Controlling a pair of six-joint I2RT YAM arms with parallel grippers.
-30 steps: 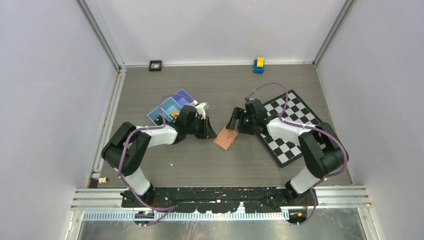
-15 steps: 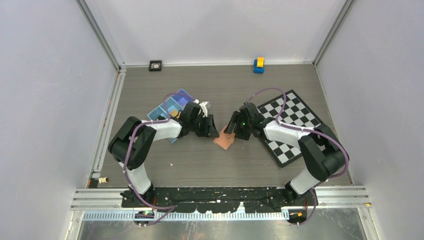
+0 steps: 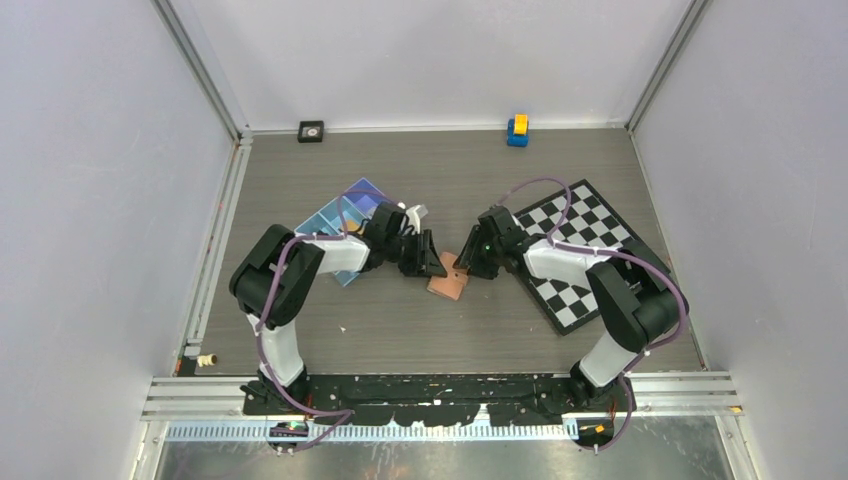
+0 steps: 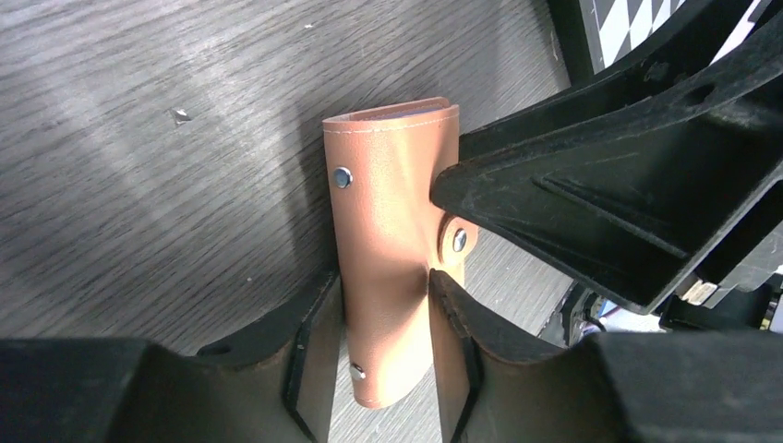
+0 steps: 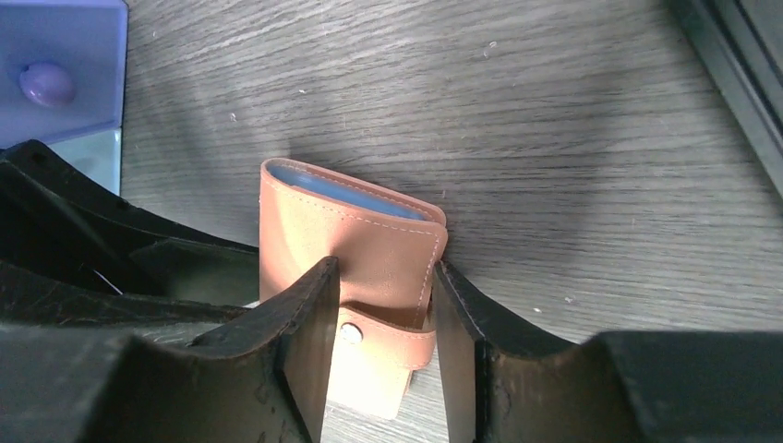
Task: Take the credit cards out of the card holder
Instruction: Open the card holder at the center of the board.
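Observation:
The tan card holder [image 3: 447, 280] lies mid-table between both grippers. In the left wrist view it [image 4: 392, 231] runs between my left gripper's [image 4: 383, 286] fingers, which press on both of its long sides. My left gripper [image 3: 436, 266] is shut on it. From the right wrist view, my right gripper [image 5: 385, 277] straddles the holder's [image 5: 342, 240] strap end. One finger lies across its face, the other touches its stitched edge, and the jaws stand partly apart. A pale blue edge of the credit cards [image 5: 351, 194] shows in the holder's mouth. My right gripper [image 3: 468, 268] faces the left one closely.
A blue divided tray [image 3: 345, 215] lies behind the left arm. The checkered board [image 3: 585, 250] sits under the right arm. A black square item [image 3: 311, 131] and a blue-yellow toy [image 3: 517, 130] stand by the back wall. A small pale piece [image 3: 207, 358] lies near the left front edge.
Both grippers moved inward onto the card holder. The left jaws opened from shut and now sit against its sides. The right jaws narrowed around its strap end.

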